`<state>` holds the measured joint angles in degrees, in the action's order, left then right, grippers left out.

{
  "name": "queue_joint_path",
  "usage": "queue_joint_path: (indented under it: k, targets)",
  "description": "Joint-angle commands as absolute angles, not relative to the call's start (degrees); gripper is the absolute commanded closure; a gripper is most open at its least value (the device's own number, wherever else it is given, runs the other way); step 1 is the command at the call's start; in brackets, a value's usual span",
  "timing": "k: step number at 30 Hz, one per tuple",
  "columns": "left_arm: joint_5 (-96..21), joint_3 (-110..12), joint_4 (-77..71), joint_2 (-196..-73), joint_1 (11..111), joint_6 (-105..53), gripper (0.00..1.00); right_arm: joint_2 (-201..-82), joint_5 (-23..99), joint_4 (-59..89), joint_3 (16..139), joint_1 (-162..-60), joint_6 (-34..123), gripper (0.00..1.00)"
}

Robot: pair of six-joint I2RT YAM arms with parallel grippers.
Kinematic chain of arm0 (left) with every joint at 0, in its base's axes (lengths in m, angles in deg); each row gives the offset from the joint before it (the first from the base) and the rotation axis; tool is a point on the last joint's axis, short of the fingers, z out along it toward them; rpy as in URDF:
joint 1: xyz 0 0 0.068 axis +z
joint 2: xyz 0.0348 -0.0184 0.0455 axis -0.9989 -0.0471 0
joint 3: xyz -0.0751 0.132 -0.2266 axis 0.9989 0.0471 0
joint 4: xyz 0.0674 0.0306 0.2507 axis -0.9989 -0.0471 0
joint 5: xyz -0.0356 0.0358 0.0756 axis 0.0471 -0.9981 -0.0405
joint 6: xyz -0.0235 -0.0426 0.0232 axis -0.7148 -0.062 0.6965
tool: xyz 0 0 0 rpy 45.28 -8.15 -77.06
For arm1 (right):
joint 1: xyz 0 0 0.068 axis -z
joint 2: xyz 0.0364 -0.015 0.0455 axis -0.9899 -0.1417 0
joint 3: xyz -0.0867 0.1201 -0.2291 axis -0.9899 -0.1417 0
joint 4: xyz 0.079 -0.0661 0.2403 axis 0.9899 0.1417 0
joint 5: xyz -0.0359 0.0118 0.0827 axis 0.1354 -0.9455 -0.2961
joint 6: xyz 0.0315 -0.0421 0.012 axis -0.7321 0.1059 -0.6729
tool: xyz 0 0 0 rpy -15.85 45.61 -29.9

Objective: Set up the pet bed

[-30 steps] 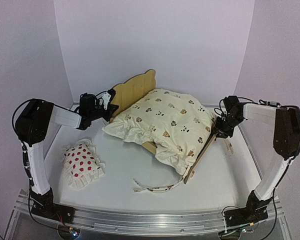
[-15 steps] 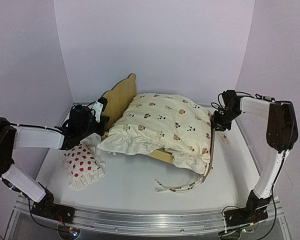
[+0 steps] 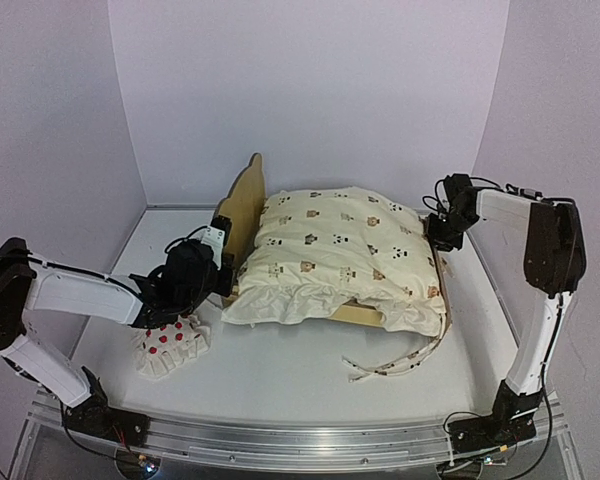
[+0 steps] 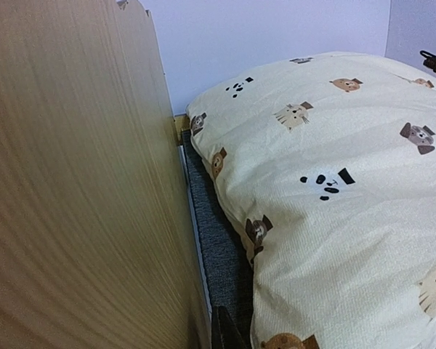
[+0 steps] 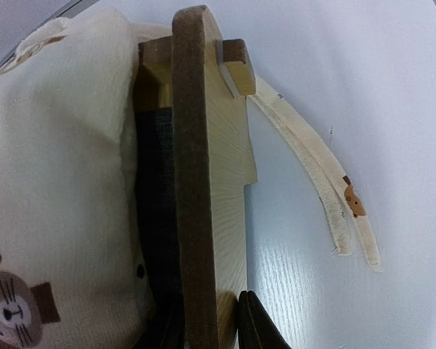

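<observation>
Jaws of the right gripper (image 3: 446, 230) were closed on the pet bed (image 3: 245, 205), one finger on each face of the footboard (image 5: 196, 145) at its far corner. Jaws of the left gripper (image 3: 218, 272) stood at the headboard (image 4: 73, 182). One finger (image 4: 225, 334) showed against its inner face and the other was hidden behind the panel, so a clamp there could not be confirmed.

The pet bed lay mid-worktop (image 3: 280, 395), headboard to the left and footboard to the right. Whether its feet rested on the surface could not be told.

Handling, as judged:
- Frame: thin plywood, light and stiff. The smooth faces would likely slip under a weak pinch, and the joints could rack if the two ends were pulled unevenly.
- Hold points: the upright end panels, gripped across their thickness near a corner post. The scalloped top edge looked less secure.
- Fabric base (image 4: 218, 247): soft, and no place to grip.
- Quilt (image 3: 340, 255): loose on top and draped over the near rail, so it could slide off if the frame tilted. Its ties (image 3: 400, 362) trailed on the worktop and might snag.
- Pillow (image 3: 170, 345): just beside the left gripper, clear of the frame.
</observation>
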<state>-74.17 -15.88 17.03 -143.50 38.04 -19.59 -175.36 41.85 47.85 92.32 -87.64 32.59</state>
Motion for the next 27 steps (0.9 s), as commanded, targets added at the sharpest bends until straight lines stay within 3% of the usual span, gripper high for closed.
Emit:
queue_joint_path:
  k: [1, 11, 20, 24, 27]
  targets:
    - [-55.8, -13.5, 1.9, -149.1, 30.0, -39.2, 1.0, -176.1, 32.2, 50.0, 91.5, -91.1, 33.0, 0.72]
    - [-59.8, -14.8, 2.7, -157.9, 24.3, -39.2, 0.99, -173.9, 30.8, 50.0, 90.7, -91.4, 30.5, 0.72]
    - [-59.5, -15.4, 1.8, -158.6, 23.6, -36.7, 1.0, -174.5, 31.0, 50.2, 94.2, -92.0, 29.6, 0.72]
    - [-59.8, -15.5, -0.3, -157.5, 23.6, -37.9, 0.9, -173.0, 34.5, 51.4, 93.5, -91.9, 31.2, 0.62]
    - [-60.0, -15.0, -1.7, -156.3, 23.6, -38.7, 0.73, -171.5, 37.8, 53.2, 93.4, -92.0, 32.6, 0.48]
